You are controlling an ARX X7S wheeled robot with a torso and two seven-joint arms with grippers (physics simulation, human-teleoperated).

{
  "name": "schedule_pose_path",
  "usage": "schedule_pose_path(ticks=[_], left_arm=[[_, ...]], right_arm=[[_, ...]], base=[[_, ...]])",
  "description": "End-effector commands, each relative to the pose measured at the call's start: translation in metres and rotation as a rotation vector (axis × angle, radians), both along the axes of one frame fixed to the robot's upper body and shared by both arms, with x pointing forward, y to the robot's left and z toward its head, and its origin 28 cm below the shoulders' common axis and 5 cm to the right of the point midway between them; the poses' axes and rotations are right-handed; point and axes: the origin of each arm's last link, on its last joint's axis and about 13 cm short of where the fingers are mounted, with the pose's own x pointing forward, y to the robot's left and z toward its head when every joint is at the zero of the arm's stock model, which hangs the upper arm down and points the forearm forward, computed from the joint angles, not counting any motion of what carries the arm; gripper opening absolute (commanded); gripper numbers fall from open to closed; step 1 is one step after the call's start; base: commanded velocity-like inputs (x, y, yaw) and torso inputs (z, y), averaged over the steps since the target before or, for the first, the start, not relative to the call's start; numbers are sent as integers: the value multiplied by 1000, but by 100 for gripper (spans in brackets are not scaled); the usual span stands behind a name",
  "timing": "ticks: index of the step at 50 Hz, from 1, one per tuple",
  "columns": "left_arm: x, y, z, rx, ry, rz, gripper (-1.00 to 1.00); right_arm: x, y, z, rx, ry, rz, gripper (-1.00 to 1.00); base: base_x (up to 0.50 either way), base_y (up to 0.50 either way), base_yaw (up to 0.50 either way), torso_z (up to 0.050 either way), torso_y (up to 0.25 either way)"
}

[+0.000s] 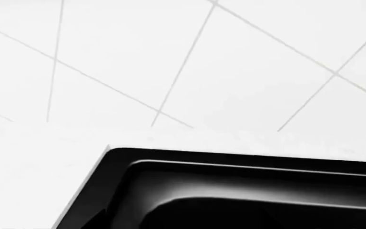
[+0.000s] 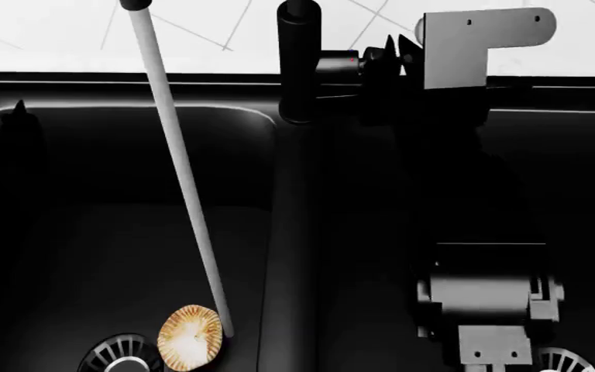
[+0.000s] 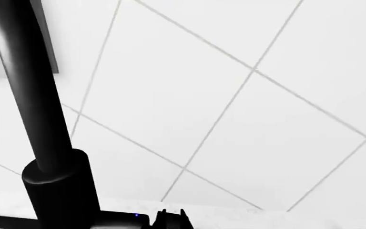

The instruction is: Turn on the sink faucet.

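The sink faucet (image 2: 297, 62) is a black post at the back of the divider of the black double-basin sink (image 2: 122, 84). Its short side lever (image 2: 337, 62), with a red dot, points right. My right gripper (image 2: 395, 53) sits right at the lever's free end, fingertips close together and holding nothing. In the right wrist view the faucet (image 3: 49, 143) rises beside the lever (image 3: 122, 220), with my right gripper (image 3: 171, 215) just past the lever's tip. A dark pointed shape (image 2: 15, 116) at the left basin's back may be my left gripper. The left wrist view shows only the sink's corner (image 1: 234, 186).
A long white stream of water runs from the faucet into the left basin, its lower end by a round golden object (image 2: 189, 337). White drain strainers lie in the left basin (image 2: 117, 358) and the right basin (image 2: 569, 361). A white tiled wall (image 3: 234, 95) stands behind the sink.
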Motion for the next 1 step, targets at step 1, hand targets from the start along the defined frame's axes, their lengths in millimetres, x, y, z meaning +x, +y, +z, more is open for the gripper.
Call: schedule_pose_path(ticks=[1], left_arm=[[3, -6, 3, 1, 0, -15, 100]], right_arm=[[-9, -26, 2, -70, -9, -170, 100]], base=[[0, 0, -6, 0, 10]])
